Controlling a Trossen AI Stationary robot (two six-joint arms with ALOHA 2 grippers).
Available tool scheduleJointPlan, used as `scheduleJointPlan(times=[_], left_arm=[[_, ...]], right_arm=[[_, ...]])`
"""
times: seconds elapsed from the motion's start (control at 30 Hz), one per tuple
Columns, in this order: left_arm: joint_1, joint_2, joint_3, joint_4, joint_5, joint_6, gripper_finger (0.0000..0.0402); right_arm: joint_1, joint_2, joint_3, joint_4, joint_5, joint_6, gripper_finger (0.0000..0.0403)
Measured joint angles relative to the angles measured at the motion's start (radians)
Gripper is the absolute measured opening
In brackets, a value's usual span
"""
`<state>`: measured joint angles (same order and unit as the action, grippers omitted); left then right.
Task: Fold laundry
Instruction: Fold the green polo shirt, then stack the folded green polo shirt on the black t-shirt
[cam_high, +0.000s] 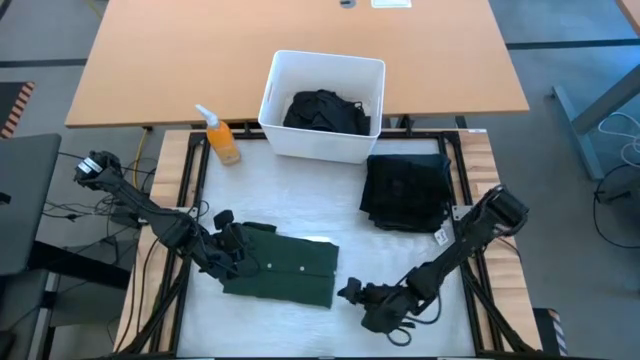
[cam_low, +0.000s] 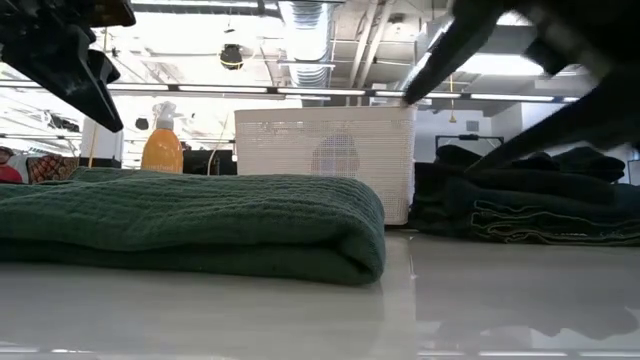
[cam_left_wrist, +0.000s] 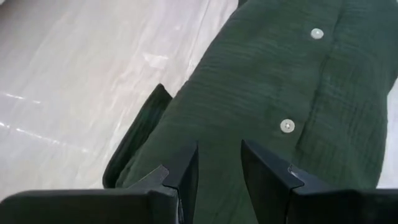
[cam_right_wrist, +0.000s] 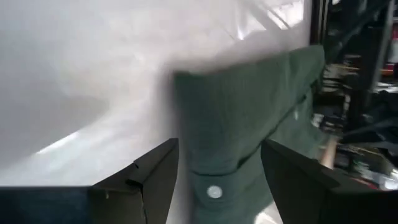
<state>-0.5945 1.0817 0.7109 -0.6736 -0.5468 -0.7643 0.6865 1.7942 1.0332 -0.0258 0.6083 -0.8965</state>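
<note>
The folded dark green shirt (cam_high: 285, 267) lies on the white surface (cam_high: 300, 205). Left pincer (cam_high: 238, 255) hovers over its edge, slightly apart; right pincer (cam_high: 350, 292), spread wide, sits just beside it. Behind: white bin (cam_high: 322, 145) with black garment (cam_high: 325, 112), spray bottle (cam_high: 220, 135), black stack (cam_high: 407, 190).

Left gripper (cam_high: 243, 252) low at the table's left front, fingers (cam_left_wrist: 186, 171) narrowly parted. Right gripper (cam_high: 347, 291) low at the right front, pointing toward the left arm, jaws spread wide, empty.
</note>
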Motion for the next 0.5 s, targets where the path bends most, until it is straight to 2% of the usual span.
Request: scheduleJointPlan(times=[0.2, 0.3, 0.5], left_arm=[[0.0, 0.0, 0.0, 0.005, -0.008, 0.0, 0.0112], [0.0, 0.0, 0.0, 0.006, -0.008, 0.0, 0.0112], [0.0, 0.0, -0.049, 0.04, -0.015, -0.002, 0.0112]], right_arm=[[-0.026, 0.125, 0.0, 0.202, 0.139, -0.115, 0.0256], [-0.038, 0.164, 0.0, 0.228, 0.138, -0.18, 0.0256], [-0.055, 0.19, 0.014, 0.188, 0.107, -0.182, 0.0256]])
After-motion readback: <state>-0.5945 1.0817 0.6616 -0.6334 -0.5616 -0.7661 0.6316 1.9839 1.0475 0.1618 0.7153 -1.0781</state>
